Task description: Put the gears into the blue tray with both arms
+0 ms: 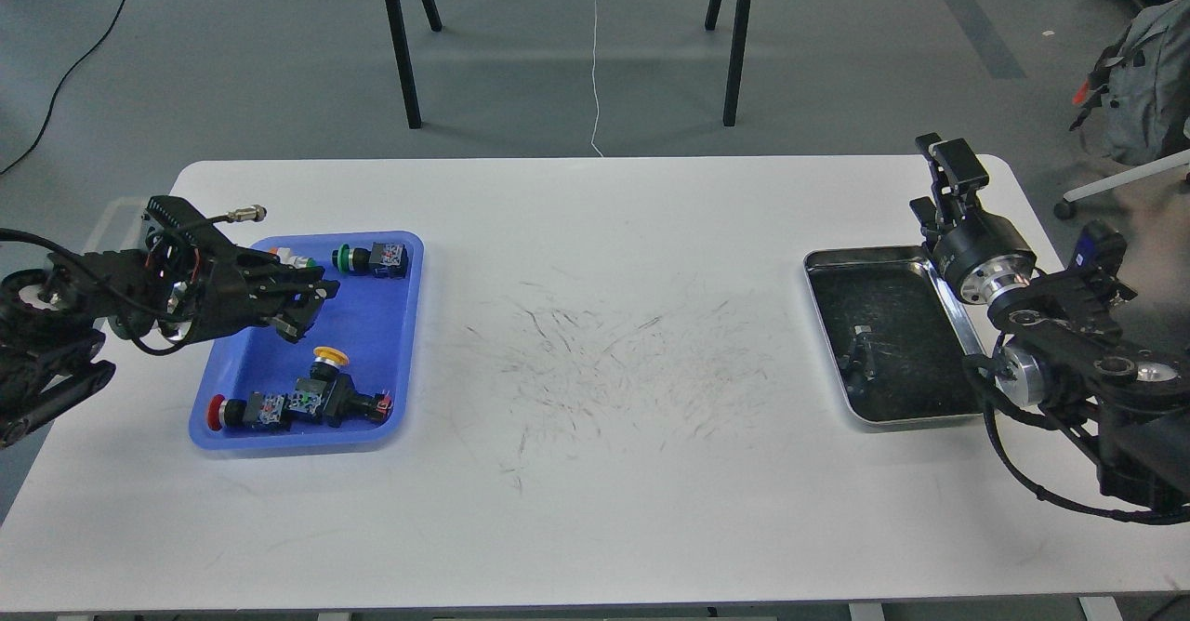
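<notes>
Gears cannot be made out with any certainty: the only candidates are some small dark bits [862,353] on the floor of the silver tray [967,333] at the right side of the table, too small and too dark against that bottom to name. The blue tray [374,316] sits near the table's left edge, a shallow bright plastic rectangle with rounded corners and a raised rim. It holds push-button switches: one with a green cap [370,257] at the far end, an orange-and-white piece [284,255] partly hidden behind the gripper, and a cluster with a yellow cap [328,355] and a red cap [215,413] along the near end.

My left gripper [302,303] hangs over the tray's far left part, fingers nearly closed and holding nothing. Its arm runs off the left edge of the view.

The silver tray is shiny metal with a dark, scuffed bottom. My right gripper [941,167] stands beyond its far right corner, pointing away; it is seen end-on, so I cannot tell how far its fingers are parted.

Between the two trays the white table [595,509] lies open, its middle marked with fine dark scratches, and the near strip is bare and smooth.
</notes>
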Robot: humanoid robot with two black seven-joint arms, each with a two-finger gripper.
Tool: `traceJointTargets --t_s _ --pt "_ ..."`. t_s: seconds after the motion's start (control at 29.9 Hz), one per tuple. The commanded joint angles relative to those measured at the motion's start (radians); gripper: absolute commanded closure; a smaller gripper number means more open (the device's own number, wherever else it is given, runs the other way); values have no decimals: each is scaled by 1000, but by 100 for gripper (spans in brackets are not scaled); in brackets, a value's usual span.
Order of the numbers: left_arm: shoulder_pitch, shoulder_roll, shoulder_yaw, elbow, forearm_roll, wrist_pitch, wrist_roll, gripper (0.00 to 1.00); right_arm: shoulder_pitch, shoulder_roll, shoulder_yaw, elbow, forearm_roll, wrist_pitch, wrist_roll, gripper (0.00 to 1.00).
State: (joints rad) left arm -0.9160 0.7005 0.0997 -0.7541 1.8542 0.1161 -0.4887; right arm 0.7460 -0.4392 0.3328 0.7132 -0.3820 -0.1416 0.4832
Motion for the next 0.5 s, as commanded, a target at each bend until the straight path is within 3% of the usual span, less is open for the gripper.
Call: traceJointTargets --t_s 0.0,0.47 --pt "5 -4 0 2 -1 0 0 82 1 -1 -1 0 -2 0 0 4" --pt "22 -19 -5 30 -3 2 0 76 -1 -1 -1 0 -2 0 0 4"
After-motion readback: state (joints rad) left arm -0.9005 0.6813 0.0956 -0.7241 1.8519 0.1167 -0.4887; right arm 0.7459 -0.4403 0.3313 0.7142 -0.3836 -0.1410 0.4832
